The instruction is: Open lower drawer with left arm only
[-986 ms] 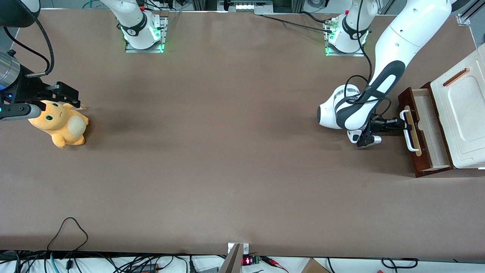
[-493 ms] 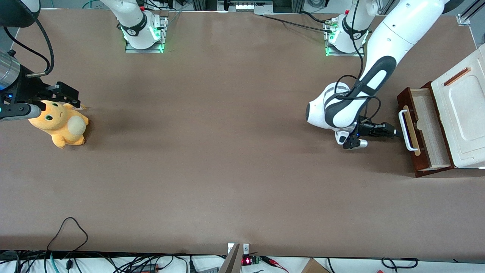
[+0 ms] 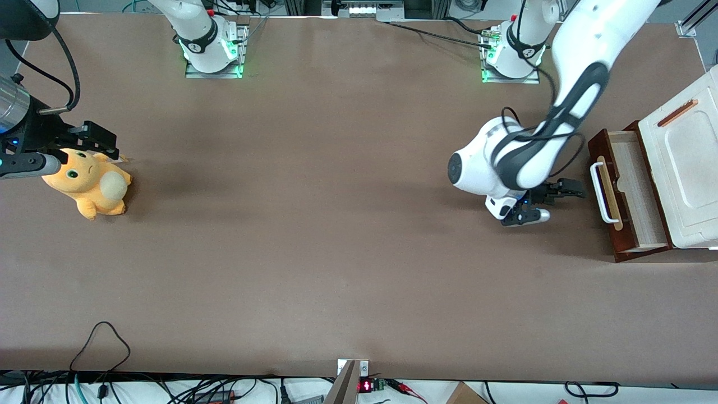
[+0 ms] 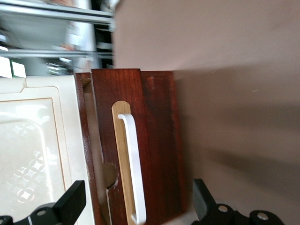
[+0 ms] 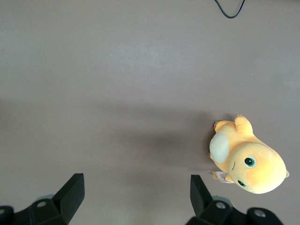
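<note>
Currently the lower drawer [image 3: 628,193] is standing pulled out from the white cabinet [image 3: 681,168] at the working arm's end of the desk [image 3: 336,252]. Gripper [image 3: 569,189] is hovering near the white handle [image 4: 133,171], jaws apart, holding nothing. Advice: retreat straight, avoiding snagging the handle.

Lower drawer [image 3: 628,193] pulled open; left arm [image 3: 566,106] near, apart.

An orange plush toy [image 3: 88,183] lies on the brown table [image 3: 314,224].
</note>
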Controlling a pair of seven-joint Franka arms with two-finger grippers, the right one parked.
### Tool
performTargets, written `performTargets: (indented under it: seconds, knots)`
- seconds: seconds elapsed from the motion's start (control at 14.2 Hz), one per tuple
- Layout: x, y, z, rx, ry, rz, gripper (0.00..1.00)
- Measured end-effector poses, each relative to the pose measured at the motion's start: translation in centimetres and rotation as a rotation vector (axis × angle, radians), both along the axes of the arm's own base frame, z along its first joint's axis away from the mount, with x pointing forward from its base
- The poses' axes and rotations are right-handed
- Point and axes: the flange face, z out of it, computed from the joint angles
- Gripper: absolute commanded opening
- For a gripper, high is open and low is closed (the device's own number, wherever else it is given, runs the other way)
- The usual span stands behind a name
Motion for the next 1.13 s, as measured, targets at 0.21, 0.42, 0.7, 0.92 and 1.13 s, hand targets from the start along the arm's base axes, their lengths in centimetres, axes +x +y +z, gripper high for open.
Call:
performTargets:
  seconds: [0.21,0.42,0.7,0.92,1.13]
  knots:
    - [0.7,0.4,9.9,-0.295,-0.01,0.069,1.0]
    - [0.0,3.2,16.6,-0.573,-0.013,0.14,1.0]
    - [-1.0,7.7,22.7,-0.827,-0.041,0.164,1.0]
    - [-1.7,9.6,25.1,-0.914,-0.031,0.113,1.0]
    - [-1.9,10.4,25.9,-0.935,-0.016,0.07,1.0]
